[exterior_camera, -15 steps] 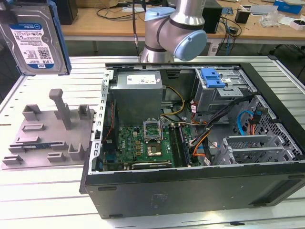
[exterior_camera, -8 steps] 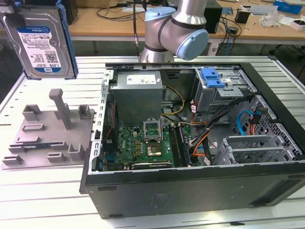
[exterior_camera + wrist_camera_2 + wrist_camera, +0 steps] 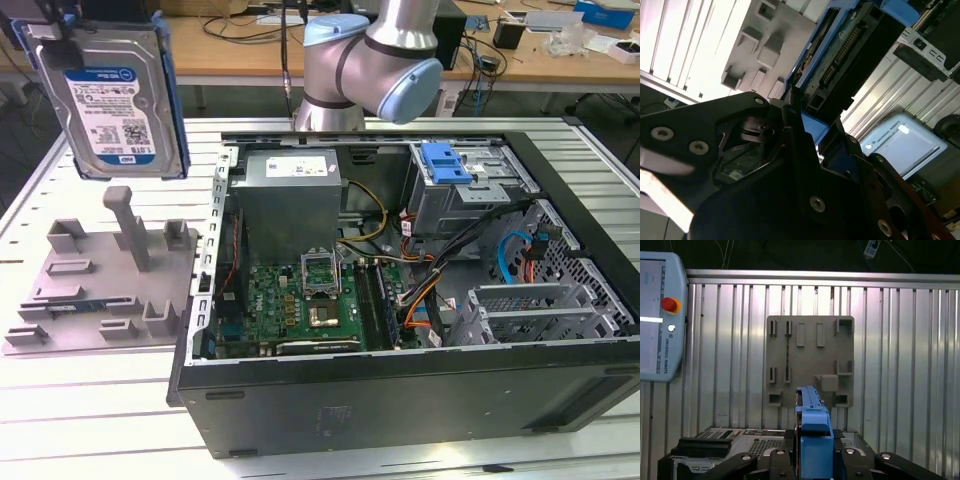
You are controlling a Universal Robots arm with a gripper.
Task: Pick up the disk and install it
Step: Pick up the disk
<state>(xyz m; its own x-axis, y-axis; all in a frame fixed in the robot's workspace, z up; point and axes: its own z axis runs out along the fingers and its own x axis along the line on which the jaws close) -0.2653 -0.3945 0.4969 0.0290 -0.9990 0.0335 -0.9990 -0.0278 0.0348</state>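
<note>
In the upper left of the exterior view the disk (image 3: 115,95) hangs in the air, upright. Its white-and-blue label faces the camera and the blue carrier runs along its sides. The jaws of the gripper (image 3: 813,462) are clenched on the disk: in the first wrist view the black jaws stand at both sides of the blue-fronted slab and touch it. In the second wrist view the connector edge of the disk sticks out from the black gripper body. Below the disk and apart from it, the grey fixture plate (image 3: 105,285) lies flat on the ribbed metal tabletop (image 3: 90,410). At the exterior view's right of the plate, the open computer case (image 3: 400,400) lies on its side and shows the power supply (image 3: 290,200) and the motherboard (image 3: 300,305). In the upper right part of the case a blue bracket (image 3: 445,163) sits on the grey drive cage (image 3: 485,190). The robot arm (image 3: 370,60) rises behind the case, at the top centre. A teach pendant (image 3: 657,315) lies on the tabletop in the first wrist view.
</note>
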